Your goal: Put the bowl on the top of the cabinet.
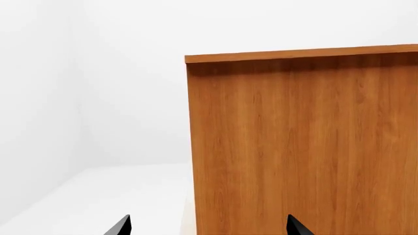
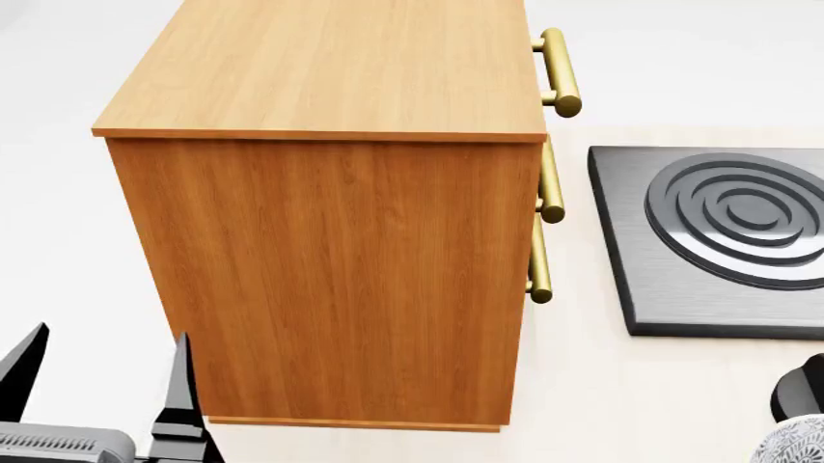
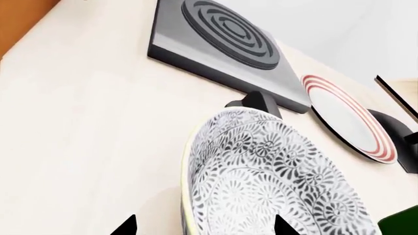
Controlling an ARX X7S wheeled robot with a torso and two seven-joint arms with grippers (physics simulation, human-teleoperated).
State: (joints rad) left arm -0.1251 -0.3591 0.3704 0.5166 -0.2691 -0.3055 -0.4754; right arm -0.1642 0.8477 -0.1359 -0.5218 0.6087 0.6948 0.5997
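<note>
The bowl, white with a dense dark grey leaf pattern, fills the right wrist view, tilted with its inside showing. My right gripper is open: one fingertip is outside the pale rim, the other over the inside, and neither visibly touches it. In the head view only a sliver of the bowl shows at the bottom right corner. The orange-brown cabinet stands in the middle, its top bare. My left gripper is open and empty beside the cabinet's side wall, low down.
A dark square hob with raised rings lies on the pale counter right of the cabinet. Brass handles stick out of the cabinet's right face. A red-striped white plate leans on a black holder beyond the bowl. A green object sits by the bowl.
</note>
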